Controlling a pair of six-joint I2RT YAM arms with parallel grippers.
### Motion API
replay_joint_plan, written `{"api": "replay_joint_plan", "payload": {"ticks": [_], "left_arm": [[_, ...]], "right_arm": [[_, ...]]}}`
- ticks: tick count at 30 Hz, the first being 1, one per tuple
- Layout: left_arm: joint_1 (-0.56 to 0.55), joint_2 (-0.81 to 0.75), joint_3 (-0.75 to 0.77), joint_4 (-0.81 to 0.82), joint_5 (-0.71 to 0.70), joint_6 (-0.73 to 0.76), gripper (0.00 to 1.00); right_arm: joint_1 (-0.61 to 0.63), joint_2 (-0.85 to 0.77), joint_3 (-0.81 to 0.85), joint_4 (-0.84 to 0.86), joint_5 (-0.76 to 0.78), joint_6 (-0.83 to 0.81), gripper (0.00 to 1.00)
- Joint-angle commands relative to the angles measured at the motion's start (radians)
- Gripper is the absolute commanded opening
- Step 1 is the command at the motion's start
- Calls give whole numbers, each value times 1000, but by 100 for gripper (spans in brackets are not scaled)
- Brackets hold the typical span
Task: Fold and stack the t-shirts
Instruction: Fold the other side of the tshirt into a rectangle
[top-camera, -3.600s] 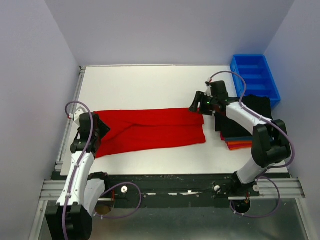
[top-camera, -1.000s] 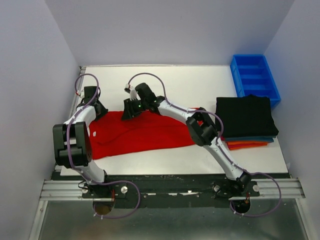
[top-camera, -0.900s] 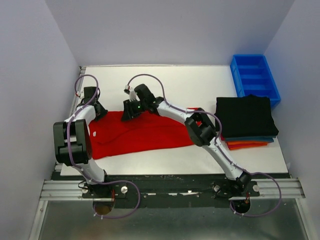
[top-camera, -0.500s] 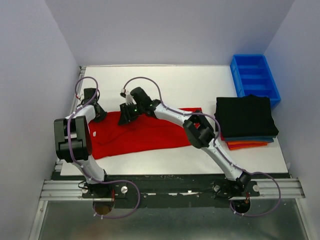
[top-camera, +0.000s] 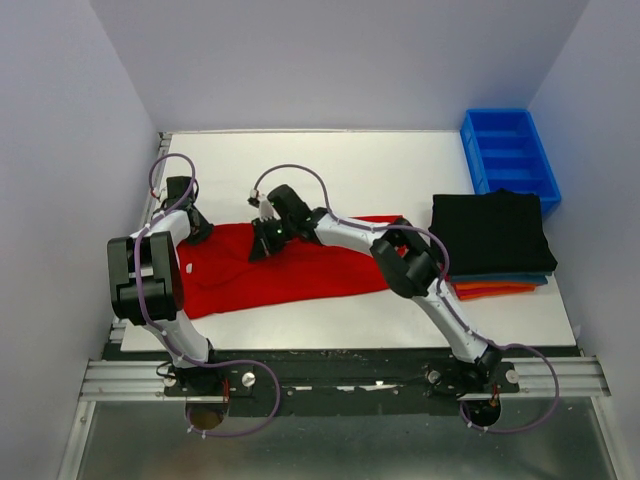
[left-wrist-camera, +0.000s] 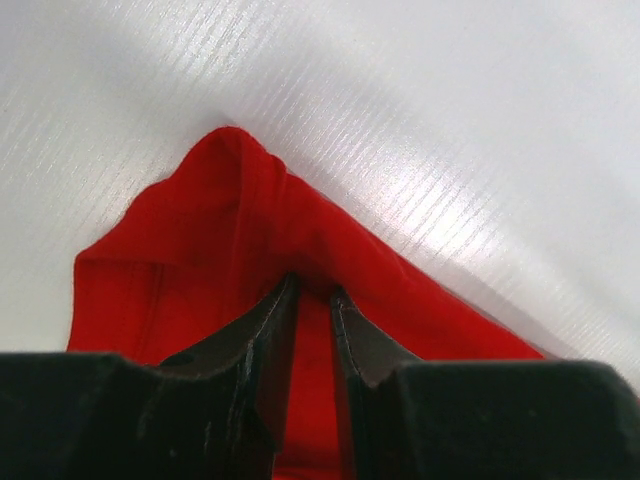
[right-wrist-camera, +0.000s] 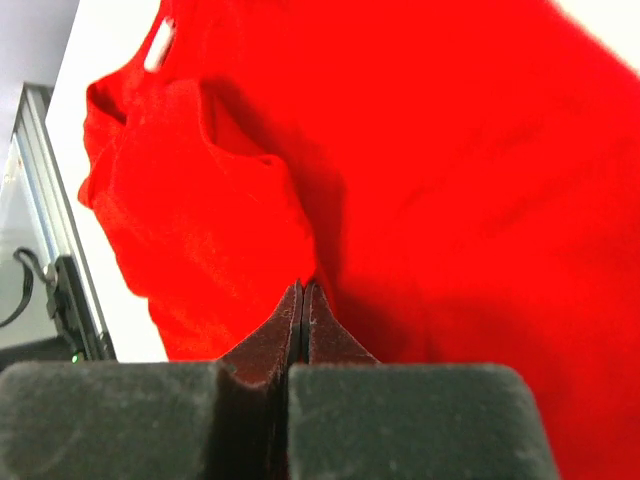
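Observation:
The red t-shirt (top-camera: 300, 265) lies spread across the white table, partly folded lengthwise. My left gripper (top-camera: 197, 228) is at its far left corner. In the left wrist view that gripper (left-wrist-camera: 312, 288) is shut on a raised fold of the red t-shirt (left-wrist-camera: 230, 220). My right gripper (top-camera: 258, 247) reaches across to the shirt's upper left part. In the right wrist view it (right-wrist-camera: 303, 287) is shut, its tips pinching a crease of the red cloth (right-wrist-camera: 480, 150). Folded t-shirts form a stack at the right: black (top-camera: 490, 232) on top, blue (top-camera: 500, 279) and orange (top-camera: 490, 291) edges below.
A blue plastic bin (top-camera: 512, 155) stands at the far right corner behind the stack. Bare white table (top-camera: 330, 170) lies behind the red shirt. The right arm stretches over the shirt's middle. A metal rail (top-camera: 140, 240) runs along the table's left edge.
My right gripper has closed on the red cloth and shifted far to the left. The left gripper has moved down and closed on the shirt.

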Motion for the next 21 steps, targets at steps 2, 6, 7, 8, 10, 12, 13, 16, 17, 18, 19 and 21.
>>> {"api": "replay_joint_plan", "payload": {"ticks": [2, 6, 7, 8, 10, 12, 13, 16, 17, 18, 19, 21], "left_arm": [[10, -10, -9, 8, -19, 5, 33], [10, -14, -11, 11, -24, 5, 33], [10, -15, -11, 11, -24, 7, 33], [10, -15, -11, 9, -27, 7, 33], [10, -16, -9, 8, -27, 7, 33], [10, -18, -11, 6, -25, 7, 33], [10, -19, -11, 8, -25, 8, 33], [10, -24, -14, 6, -27, 11, 33], [10, -28, -16, 8, -27, 11, 33], [10, -30, -17, 11, -25, 10, 33], [10, -34, -19, 12, -22, 10, 33], [10, -44, -20, 14, -15, 7, 33]], "right_arm": [[6, -152, -180, 40, -66, -16, 2], [6, -195, -255, 40, -124, -17, 11], [6, -209, -276, 43, -133, -14, 14], [6, -221, -299, 46, -139, -13, 17], [6, -247, -341, 37, -135, -6, 25], [6, -275, -385, 13, -124, -25, 34], [4, -287, -414, 9, -119, -28, 40], [4, -334, -500, 9, -95, -45, 66], [4, -351, -514, 8, -72, -52, 70], [1, -370, -520, 6, -55, -58, 71], [0, -385, -519, 5, -43, -68, 72], [-7, -404, -484, -24, -26, -80, 72]]}}
